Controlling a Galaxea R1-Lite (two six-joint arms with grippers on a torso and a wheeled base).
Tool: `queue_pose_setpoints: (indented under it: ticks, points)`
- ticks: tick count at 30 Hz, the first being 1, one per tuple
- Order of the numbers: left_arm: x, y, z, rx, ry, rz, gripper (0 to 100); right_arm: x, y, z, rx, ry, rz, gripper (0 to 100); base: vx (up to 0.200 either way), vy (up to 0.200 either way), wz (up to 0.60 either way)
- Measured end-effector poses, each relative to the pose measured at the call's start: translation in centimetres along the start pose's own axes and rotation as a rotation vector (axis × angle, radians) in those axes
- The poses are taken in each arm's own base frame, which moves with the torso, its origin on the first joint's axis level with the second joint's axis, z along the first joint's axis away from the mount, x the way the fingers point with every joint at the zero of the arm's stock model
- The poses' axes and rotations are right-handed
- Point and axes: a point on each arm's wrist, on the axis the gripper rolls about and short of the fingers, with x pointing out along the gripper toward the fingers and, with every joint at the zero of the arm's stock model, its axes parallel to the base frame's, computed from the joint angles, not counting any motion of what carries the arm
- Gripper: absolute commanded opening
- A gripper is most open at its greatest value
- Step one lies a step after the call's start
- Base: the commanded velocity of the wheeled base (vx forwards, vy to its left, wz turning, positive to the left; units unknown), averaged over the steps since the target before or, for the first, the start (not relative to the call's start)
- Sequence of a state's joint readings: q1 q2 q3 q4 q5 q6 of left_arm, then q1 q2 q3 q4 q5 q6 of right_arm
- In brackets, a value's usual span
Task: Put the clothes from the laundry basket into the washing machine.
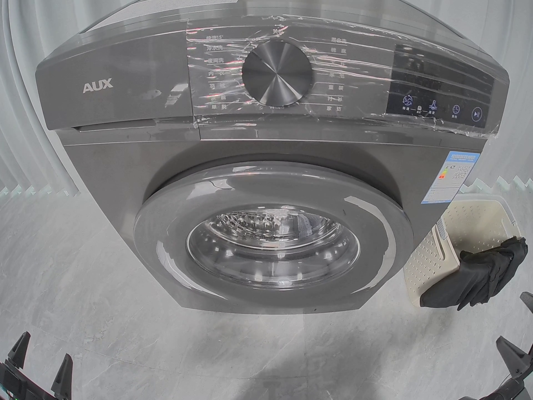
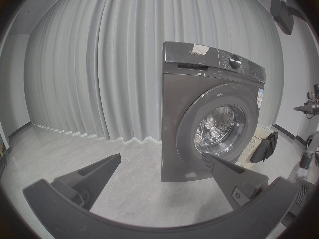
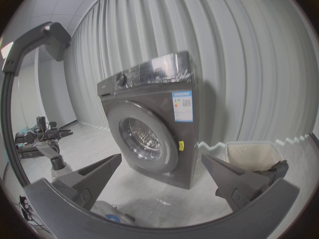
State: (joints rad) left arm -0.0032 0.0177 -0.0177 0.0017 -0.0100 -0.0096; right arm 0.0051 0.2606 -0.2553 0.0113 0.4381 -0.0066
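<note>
Black clothes (image 1: 477, 276) hang over the laundry basket (image 1: 488, 218) rim, at four o'clock of the washing machine (image 1: 272, 151). They lie near the right gripper (image 1: 515, 323), at its eleven o'clock, not touching. It and the left gripper (image 1: 45, 346) are spread, empty.

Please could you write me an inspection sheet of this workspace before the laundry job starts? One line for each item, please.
Surface: grey marbled floor; the machine and the basket stand on it.
Job's things: washing machine with its round door shut; laundry basket beside it on the robot's right; black garment draped over the basket's rim.
Clutter: nothing seen.
Hands: left hand open, low before the machine; right hand open, low near the basket; both hold nothing.
Cables: nothing seen.
Surroundings: pale pleated curtain behind the machine; clear film over its control panel.
</note>
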Motion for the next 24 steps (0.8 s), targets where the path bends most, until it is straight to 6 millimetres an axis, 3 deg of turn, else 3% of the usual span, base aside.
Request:
queue_pose_setpoints:
  ticks: [10,17,24]
  points:
    - [0.0,0.0,0.0,-0.001,0.0,-0.001,100,6.5,-2.4,0.7,0.04,0.196,0.146,100,0.0,0.0,0.0]
    - [0.0,0.0,0.0,-0.004,0.0,-0.003,100,10.3,-2.3,0.2,0.054,0.298,0.244,100,0.0,0.0,0.0]
    - [0.0,0.0,0.0,-0.005,0.0,-0.004,100,13.6,-1.7,0.8,0.135,0.271,0.157,100,0.0,0.0,0.0]
